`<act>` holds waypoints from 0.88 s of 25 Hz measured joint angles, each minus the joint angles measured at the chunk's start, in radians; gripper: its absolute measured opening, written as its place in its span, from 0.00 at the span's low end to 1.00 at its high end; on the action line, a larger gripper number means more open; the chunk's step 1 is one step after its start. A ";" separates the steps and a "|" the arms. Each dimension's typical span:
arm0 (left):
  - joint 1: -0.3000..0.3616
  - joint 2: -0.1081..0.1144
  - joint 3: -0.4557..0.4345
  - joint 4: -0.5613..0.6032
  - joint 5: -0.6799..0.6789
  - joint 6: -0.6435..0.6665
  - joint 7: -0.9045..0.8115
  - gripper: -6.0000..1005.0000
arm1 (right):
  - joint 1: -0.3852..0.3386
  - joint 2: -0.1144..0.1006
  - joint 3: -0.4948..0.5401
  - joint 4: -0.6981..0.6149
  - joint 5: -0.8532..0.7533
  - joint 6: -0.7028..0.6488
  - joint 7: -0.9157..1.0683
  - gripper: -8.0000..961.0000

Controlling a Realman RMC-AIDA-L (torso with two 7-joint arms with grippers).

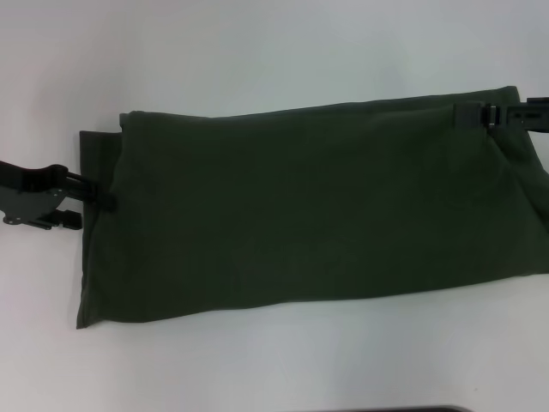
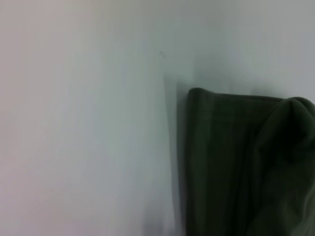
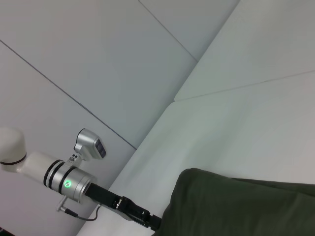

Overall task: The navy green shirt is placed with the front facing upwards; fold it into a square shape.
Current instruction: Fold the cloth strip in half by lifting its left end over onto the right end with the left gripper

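1. The navy green shirt (image 1: 300, 215) lies on the white surface (image 1: 257, 51) as a long folded band, running from 9 o'clock to 3 o'clock across the middle of the head view. No lettering, collar or tag is visible on the upward face.
2. A lower layer of the shirt projects beyond the upper layer at the 9 o'clock end, forming a narrow flat strip. At the 3 o'clock end the cloth runs out of the head view.
3. The far long edge of the band rises toward 2 o'clock; the near long edge runs from 7 o'clock to 4 o'clock.
4. The left gripper (image 1: 101, 199) stands at 9 o'clock, its jaws open at the edge of the shirt's upper layer. The left wrist view shows a shirt corner (image 2: 236, 162) flat on the surface, with a raised fold of cloth beside it.
5. The right gripper (image 1: 467, 115) stands at 2 o'clock, at the far edge of the band. Its jaws are part open there.
6. The right wrist view shows the shirt (image 3: 246, 206) bulging above the surface, with the left arm (image 3: 64, 179) reaching to the shirt's edge.
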 joint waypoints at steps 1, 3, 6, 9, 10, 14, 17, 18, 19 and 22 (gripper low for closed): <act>0.000 0.000 0.000 0.000 0.000 0.000 0.000 0.66 | 0.000 0.000 0.000 0.000 0.000 0.000 0.000 0.64; 0.000 0.000 0.000 -0.002 0.001 0.000 0.001 0.66 | 0.000 0.000 0.000 0.000 0.000 0.000 0.000 0.64; -0.002 -0.002 0.000 -0.004 0.001 0.001 0.001 0.66 | 0.000 0.000 0.000 0.000 0.000 0.000 0.000 0.64; -0.004 -0.002 0.000 -0.004 0.001 0.001 0.001 0.66 | 0.000 0.000 0.000 0.000 0.000 0.000 0.000 0.64; -0.004 -0.003 0.000 -0.004 0.001 0.001 0.002 0.66 | 0.000 0.000 0.000 0.000 0.000 0.000 0.000 0.64; -0.007 -0.006 0.000 -0.005 0.001 0.005 0.004 0.66 | 0.000 0.000 0.000 0.000 0.000 0.000 0.000 0.64; -0.012 -0.008 0.006 -0.009 0.001 0.006 0.008 0.66 | 0.000 0.000 0.000 0.000 0.000 0.000 0.000 0.64; -0.012 -0.009 0.008 -0.010 0.001 0.006 0.008 0.66 | 0.000 0.000 0.000 0.000 0.000 0.000 0.000 0.64; -0.013 -0.011 0.010 -0.010 0.000 0.007 0.008 0.66 | 0.000 0.000 0.000 0.000 0.000 0.000 0.000 0.64; -0.014 -0.017 0.011 -0.010 -0.003 0.012 0.011 0.65 | 0.000 -0.001 0.000 0.000 0.000 0.000 0.000 0.64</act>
